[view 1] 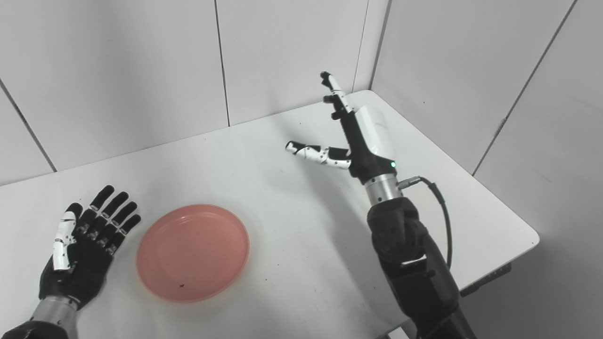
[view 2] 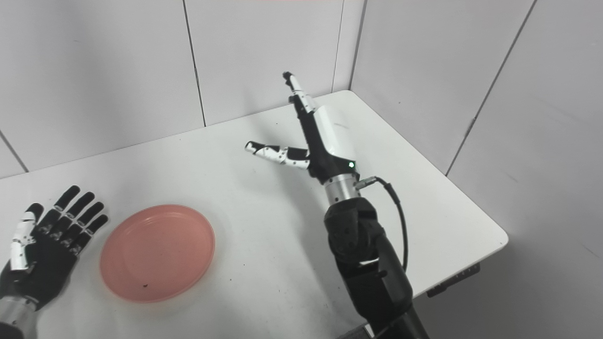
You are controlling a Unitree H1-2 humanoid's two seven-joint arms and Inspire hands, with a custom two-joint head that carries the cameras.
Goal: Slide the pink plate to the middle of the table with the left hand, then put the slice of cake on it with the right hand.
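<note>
- The pink plate [view 1: 193,252] lies flat on the white table [view 1: 292,235], in the near left part, not yet in the middle.
- The plate is round, so it has no long side. It is empty but for one tiny dark speck.
- The left hand [view 1: 82,254] lies just beside the plate, at about 9 o'clock from it. From this hand the plate is at 3 o'clock.
- The left hand's fingers [view 1: 113,209] are spread out flat with the palm up. They hold nothing, and they look a bit apart from the plate's rim.
- The left hand is much nearer to the plate than the other hand. I think a push toward 3 o'clock would slide the plate to the middle.
- The right hand [view 1: 362,141] is up in the air, well apart from the plate, at about 1 o'clock from it.
- Its fingers [view 1: 337,92] point up and the thumb [view 1: 313,153] sticks out to the left. They are open and hold nothing.
- No slice of cake shows in either view, so I cannot say where it is.
</note>
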